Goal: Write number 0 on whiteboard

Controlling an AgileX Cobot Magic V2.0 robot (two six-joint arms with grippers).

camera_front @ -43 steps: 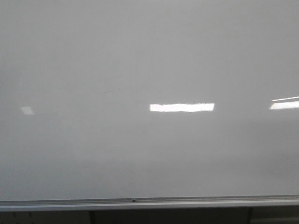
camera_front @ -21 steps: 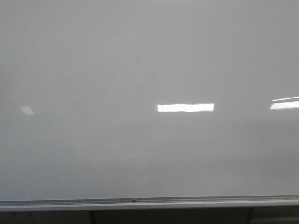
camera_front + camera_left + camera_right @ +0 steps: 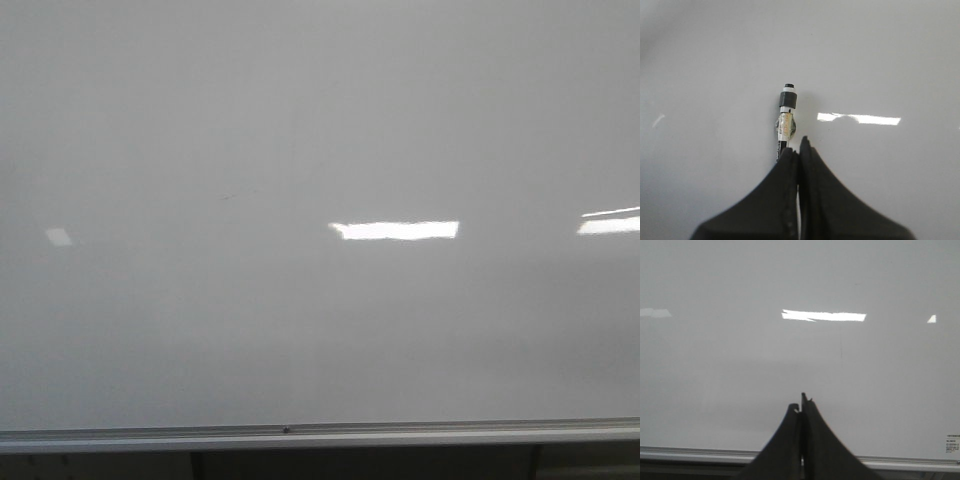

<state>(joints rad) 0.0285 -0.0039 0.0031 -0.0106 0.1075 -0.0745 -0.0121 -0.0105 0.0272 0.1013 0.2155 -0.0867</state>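
- Grey-white whiteboard [image 3: 320,130] shows no number 0 yet; writing is all ahead.
- Left gripper [image 3: 799,150] is closed on nothing, the marker [image 3: 786,117] on the board beyond it.
- Right gripper [image 3: 801,407] is closed on nothing.

The whiteboard [image 3: 300,120] fills nearly the whole front frame, a glossy pale grey surface. Its silver frame rail [image 3: 400,433] runs along the bottom edge, a small dark screw [image 3: 286,430] near the middle. A faint dark speck [image 3: 226,197] sits left of centre.
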